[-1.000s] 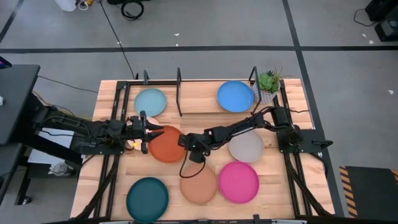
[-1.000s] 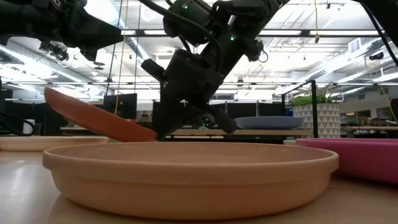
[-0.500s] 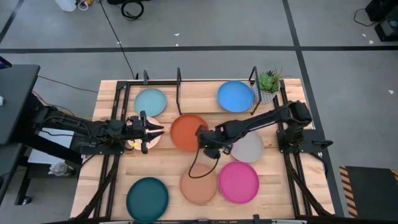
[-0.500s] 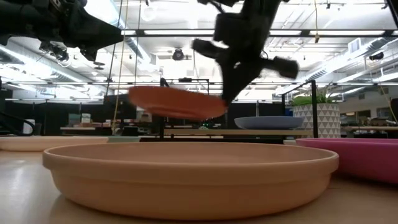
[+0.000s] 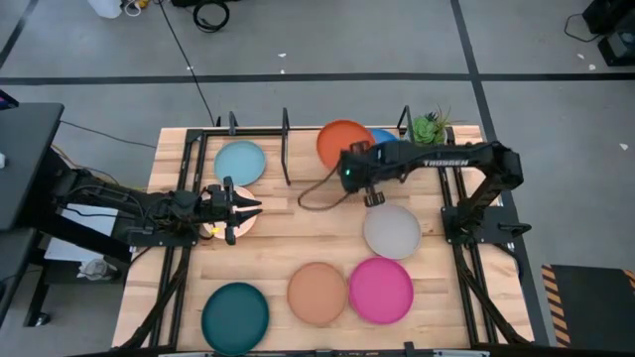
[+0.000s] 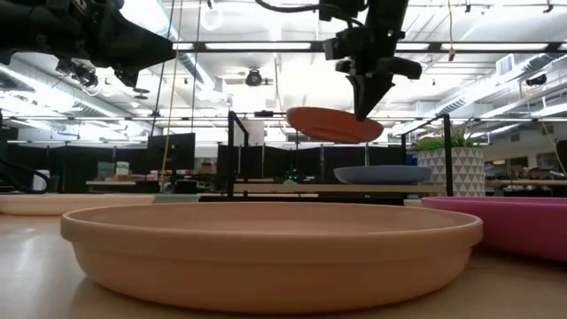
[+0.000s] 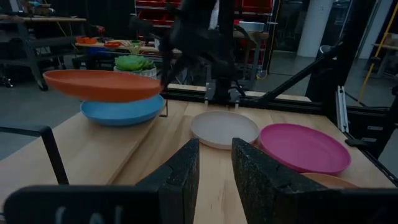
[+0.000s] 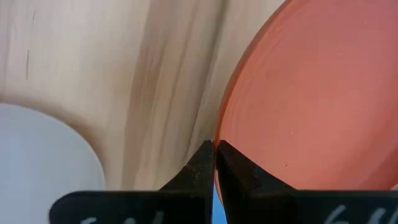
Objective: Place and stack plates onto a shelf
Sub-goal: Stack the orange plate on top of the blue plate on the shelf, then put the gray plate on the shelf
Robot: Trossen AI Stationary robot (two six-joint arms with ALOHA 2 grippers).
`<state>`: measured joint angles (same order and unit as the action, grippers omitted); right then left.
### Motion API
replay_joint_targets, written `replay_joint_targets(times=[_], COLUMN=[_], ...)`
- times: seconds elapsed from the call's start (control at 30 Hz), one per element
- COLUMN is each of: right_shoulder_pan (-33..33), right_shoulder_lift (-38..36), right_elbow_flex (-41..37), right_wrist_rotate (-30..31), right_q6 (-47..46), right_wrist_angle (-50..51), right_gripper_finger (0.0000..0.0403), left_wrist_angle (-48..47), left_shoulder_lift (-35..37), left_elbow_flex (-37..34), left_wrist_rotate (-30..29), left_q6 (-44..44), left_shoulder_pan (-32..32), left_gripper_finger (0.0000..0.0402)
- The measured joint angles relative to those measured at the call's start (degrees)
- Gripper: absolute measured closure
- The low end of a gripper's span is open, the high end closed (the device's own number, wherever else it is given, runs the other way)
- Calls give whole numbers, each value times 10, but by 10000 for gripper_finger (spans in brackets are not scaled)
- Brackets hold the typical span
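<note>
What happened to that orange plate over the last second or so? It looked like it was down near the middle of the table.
The right gripper, shut on the orange plate, lifted it off the table's middle and carried it to the back, where it now hangs over the blue plate in the shelf. The left gripper stayed put, and the other plates did not move.

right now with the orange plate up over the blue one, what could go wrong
The right gripper pinches the orange plate only at its rim, so it could tilt or slip out. It hangs off-centre above the blue plate, so it might land askew. The shelf posts and the potted plant stand close by and could get bumped.
</note>
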<state>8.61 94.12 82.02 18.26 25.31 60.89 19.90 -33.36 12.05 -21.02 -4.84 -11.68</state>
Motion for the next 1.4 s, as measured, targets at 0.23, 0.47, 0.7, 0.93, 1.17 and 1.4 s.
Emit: replay_joint_targets(times=[0.23,0.47,0.7,0.93,1.17,1.4], right_shoulder_pan=[93,129,116,81,23,-53], right_shoulder_lift=[6,13,13,13,13,13], right_elbow_flex=[-7,-27,-30,-18,-18,-78], right_wrist_rotate=[-32,-91,-76,-88,-160,-290], right_q6=[-100,-114,-116,-126,-98,-100], right_wrist_angle=[38,36,56,72,2,-217], right_gripper_finger=[385,377,322,272,260,260], left_wrist_angle=[0,0,0,0,-1,-3], left_shoulder_lift=[0,0,0,0,0,0], left_elbow_flex=[0,0,0,0,0,0], left_wrist_rotate=[0,0,0,-3,-8,-8], left_q6=[0,0,0,0,-1,-1], left_shoulder_pan=[0,0,0,0,0,0], left_gripper_finger=[301,301,301,301,301,301])
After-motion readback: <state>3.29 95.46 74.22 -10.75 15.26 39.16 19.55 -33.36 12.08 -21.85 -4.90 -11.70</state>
